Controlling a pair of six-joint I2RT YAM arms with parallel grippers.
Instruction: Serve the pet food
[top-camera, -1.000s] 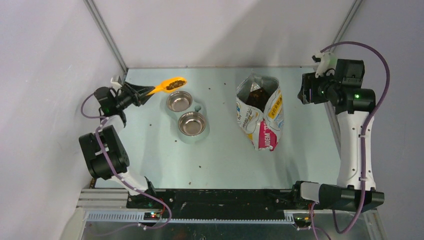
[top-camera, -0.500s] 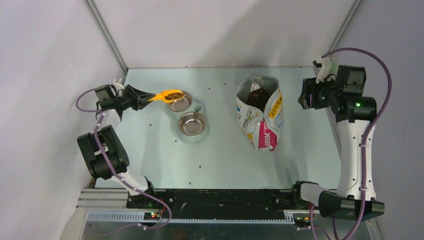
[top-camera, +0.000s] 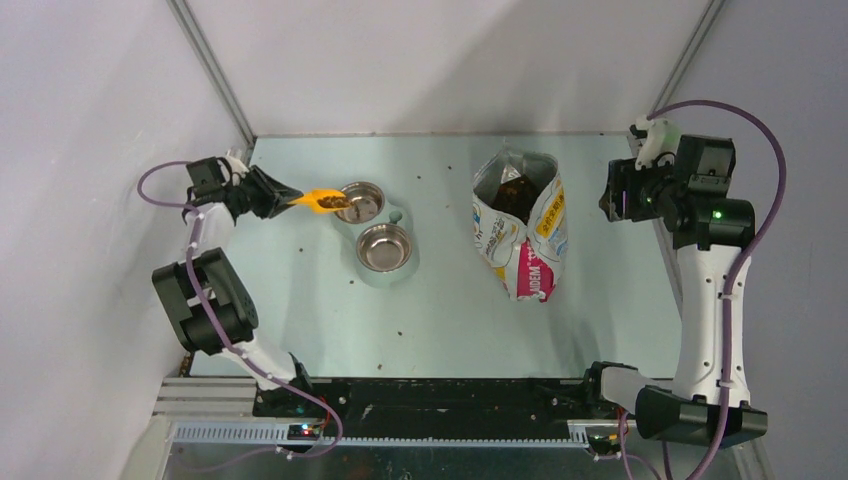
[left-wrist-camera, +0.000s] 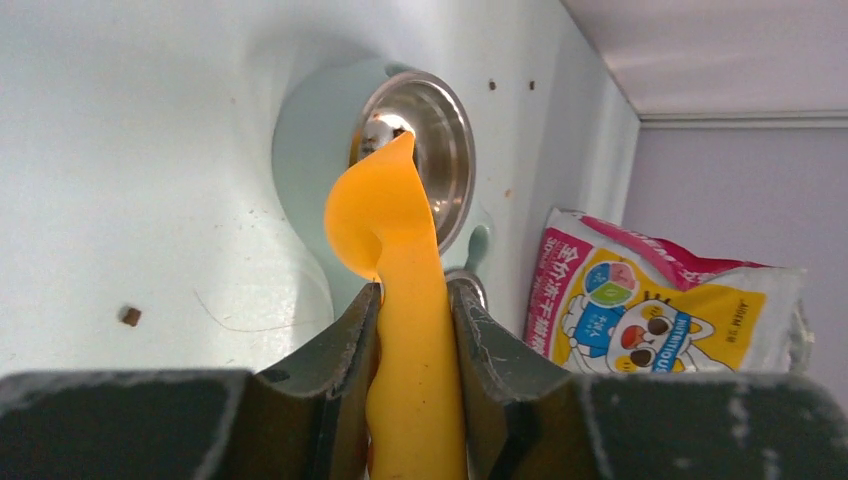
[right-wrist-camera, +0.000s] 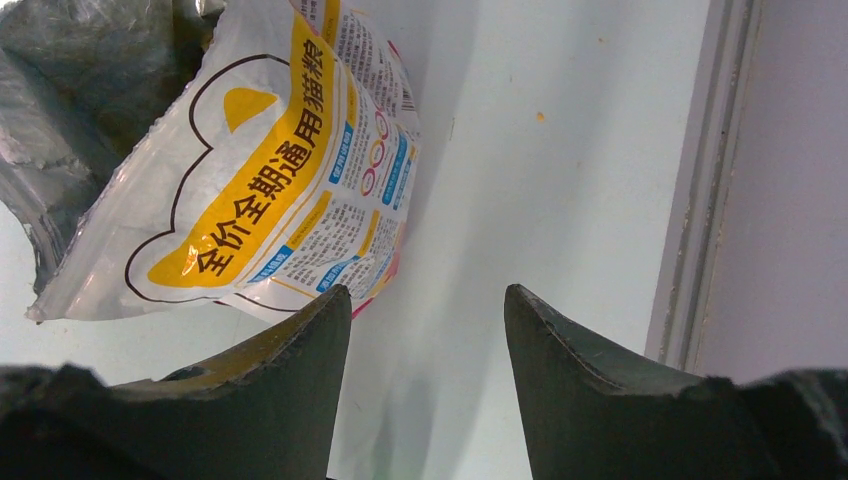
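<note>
Pet food sits as a small dark heap in the orange scoop, whose lip hangs at the left rim of the far bowl. More of it shows inside the open bag to the right. The left pincer is clenched on the scoop's handle, with both fingers pressed against its sides in the wrist view. The near bowl looks bare of food, but some pellets are already in the far bowl, so the pour seems to have begun. The right pincer is released and grasps nothing; it hangs beside the bag's right edge, apart from it.

The lip is only at the rim, not over the bowl's middle, so tipping from here could send pellets down the outside onto the table, where a few stray bits already lie. The handle is narrow and looks smooth, so a quick roll of the wrist might let it twist between the fingers and dump the load early. Dropping lower could knock the scoop against the rim and shift the bowl.
</note>
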